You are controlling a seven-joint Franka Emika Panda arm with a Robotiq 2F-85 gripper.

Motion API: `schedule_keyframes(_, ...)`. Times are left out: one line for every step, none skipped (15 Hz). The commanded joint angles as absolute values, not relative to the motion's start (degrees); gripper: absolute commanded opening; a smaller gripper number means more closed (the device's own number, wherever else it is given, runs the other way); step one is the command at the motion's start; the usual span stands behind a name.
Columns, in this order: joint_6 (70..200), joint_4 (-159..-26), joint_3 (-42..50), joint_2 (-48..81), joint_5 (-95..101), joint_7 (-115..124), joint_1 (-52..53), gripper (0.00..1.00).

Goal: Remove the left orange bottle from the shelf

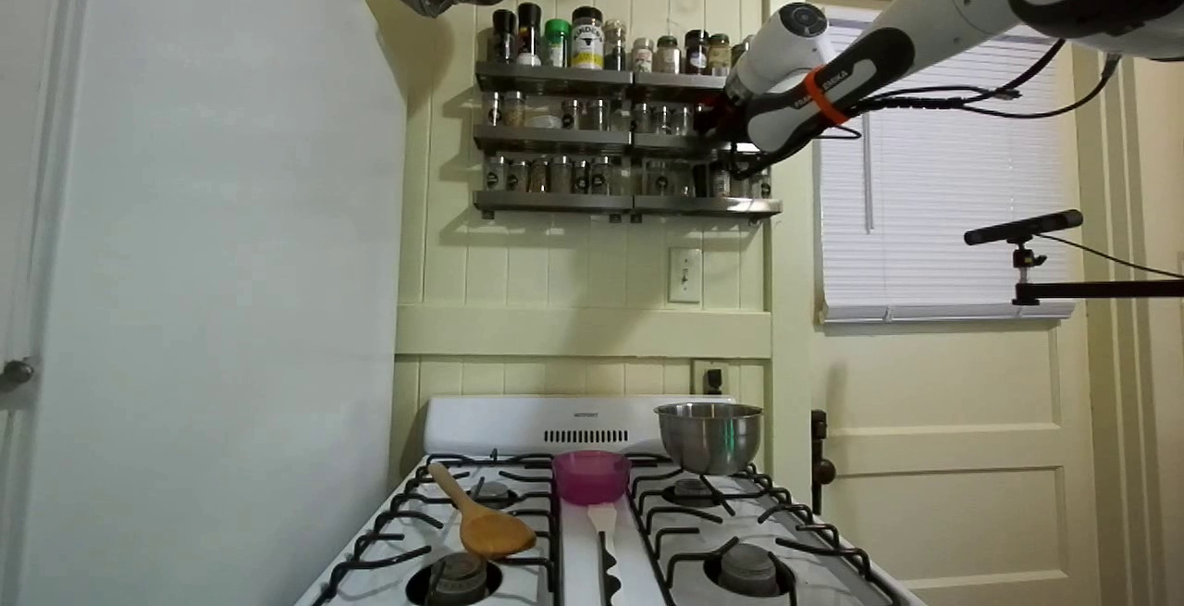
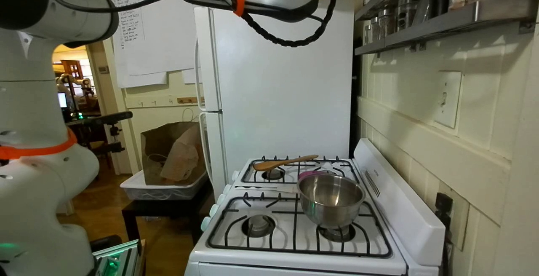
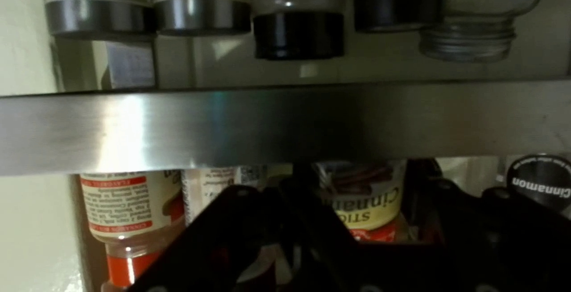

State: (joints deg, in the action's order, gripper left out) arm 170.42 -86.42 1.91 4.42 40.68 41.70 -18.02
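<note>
The left clear bottle [image 3: 370, 216], yellow-labelled and red-capped, stands on the grey metal three-tier wall shelf [image 1: 555, 79]. The black hand [image 3: 361, 185] stands narrow, one side of it to each side of that bottle; whether it grips I cannot tell. One cream-labelled, orange-capped clear bottle [image 3: 129, 220] is near. The white stove [image 1: 509, 419] bears one steel bowl [image 1: 710, 439], one pink bowl [image 1: 590, 478] and one wooden spoon [image 1: 495, 532].

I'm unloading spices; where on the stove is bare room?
Bare: the burner in front of the steel bowl, beside the white-headed utensil. Crowded: the middle strip, with utensil and pink bowl, and around the wooden spoon.
</note>
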Motion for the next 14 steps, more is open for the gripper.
schedule_keyframes(171.23, -88.21, 2.19, 2.28, 43.96, 40.67, -17.92, 0.23)
schedule_keyframes(171.15, -88.9, 2.36, 1.89, 45.46, 40.06, -17.92, 0.23)
schedule_keyframes(171.05, -89.7, 2.43, 1.41, 46.59, 39.09, -17.94, 0.23)
schedule_keyframes(171.29, -90.42, 2.36, 0.98, 47.2, 38.19, -17.98, 0.23)
schedule_keyframes(171.48, -90.85, 2.37, 0.6, 48.12, 37.53, -18.01, 0.23)
schedule_keyframes(171.46, -91.33, 2.28, 0.15, 48.57, 36.73, -18.0, 0.23)
schedule_keyframes(171.52, -91.75, 2.31, -0.28, 49.32, 36.18, -18.03, 0.23)
schedule_keyframes(171.61, -92.23, 2.29, -0.73, 49.74, 35.51, -18.04, 0.23)
schedule_keyframes(171.73, -92.69, 2.32, -1.15, 50.47, 35.04, -18.09, 0.23)
schedule_keyframes(171.89, -92.91, 2.38, -1.4, 51.21, 34.57, -18.15, 0.23)
schedule_keyframes(172.06, -93.13, 2.42, -1.56, 51.69, 33.75, -18.18, 0.23)
schedule_keyframes(172.39, -93.14, 2.54, -1.58, 52.43, 33.21, -18.2, 0.23)
schedule_keyframes(172.68, -93.35, 2.6, -1.7, 52.81, 32.48, -18.2, 0.23)
schedule_keyframes(173.18, -93.52, 2.7, -1.75, 53.17, 31.69, -18.23, 0.23)
